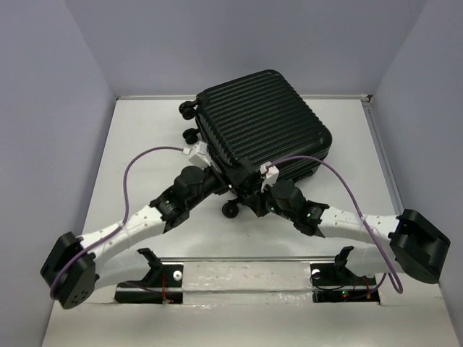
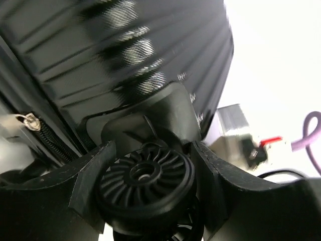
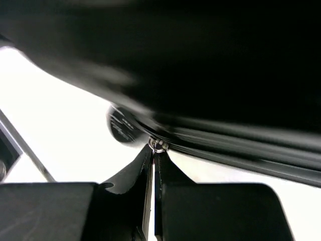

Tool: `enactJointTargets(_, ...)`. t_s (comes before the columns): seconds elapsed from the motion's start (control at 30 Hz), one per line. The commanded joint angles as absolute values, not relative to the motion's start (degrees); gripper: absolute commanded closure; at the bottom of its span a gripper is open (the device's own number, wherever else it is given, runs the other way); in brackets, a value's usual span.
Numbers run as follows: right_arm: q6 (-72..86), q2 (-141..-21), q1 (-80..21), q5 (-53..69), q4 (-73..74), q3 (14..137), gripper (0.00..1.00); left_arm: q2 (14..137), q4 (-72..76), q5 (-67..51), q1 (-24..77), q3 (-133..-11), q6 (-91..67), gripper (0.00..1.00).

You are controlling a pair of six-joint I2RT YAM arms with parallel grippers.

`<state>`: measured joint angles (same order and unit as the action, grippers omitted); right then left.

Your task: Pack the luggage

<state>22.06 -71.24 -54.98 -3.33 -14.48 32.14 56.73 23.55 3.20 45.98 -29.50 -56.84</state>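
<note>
Both hands are in at the near side of the luggage [image 1: 264, 123]: my left hand [image 2: 153, 153] is at the corner nearest the left arm, and my right hand [image 3: 154, 150] is just beside it along the near edge. I see the white surface [image 1: 145, 144] spread around the luggage, which lies flat on it toward the far wall, closed, with its ribbed black shell facing up. Casters stick out from the side nearest the left arm: two by the far corner and a free caster [image 1: 230, 210] below the near corner, between the arms.

On the left wrist view, my left hand is closed around a caster wheel [image 2: 145, 176]. One of its fingers [image 2: 93, 175] sits against each side of the tread, and the hub faces the camera. A silver zip slider [image 2: 30, 121] sits on the luggage's zip near that wheel.

The right wrist view is blurred, but I can see the right hand's fingers pinched together on a small metal zipper pull [image 3: 158, 146] at the luggage's seam.
</note>
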Motion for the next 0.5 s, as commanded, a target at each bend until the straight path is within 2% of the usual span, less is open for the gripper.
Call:
enactJointTargets(0.0, 28.0, -72.7, -55.5, 3.3, -37.8, 31.6, 0.93, 67.4, 28.8, -14.0, 49.8, -44.5, -55.8, 0.94)
enactJointTargets(0.13, 28.8, -75.9, -60.4, -3.0, -45.2, 33.3, 0.93, 69.2, 29.4, -16.2, 50.5, -50.6, -58.8, 0.94)
enactJointTargets(0.27, 27.7, -80.1, -65.8, -12.6, -53.8, 35.9, 0.93, 68.7, 32.5, -16.6, 51.8, -50.5, -63.6, 0.94)
enactJointTargets(0.33, 27.2, -82.2, -66.4, -17.4, -64.0, 35.7, 0.93, 68.3, 35.3, -16.2, 52.2, -49.9, -65.8, 0.94)
enactJointTargets(0.4, 26.6, -86.6, -67.6, -26.7, -77.2, 34.6, 0.93, 67.9, 38.3, -14.4, 53.3, -48.9, -69.2, 0.94)
enactJointTargets(0.47, 26.6, -90.1, -67.6, -37.6, -83.9, 35.8, 0.93, 67.5, 40.2, -12.5, 55.7, -47.9, -71.4, 0.94)
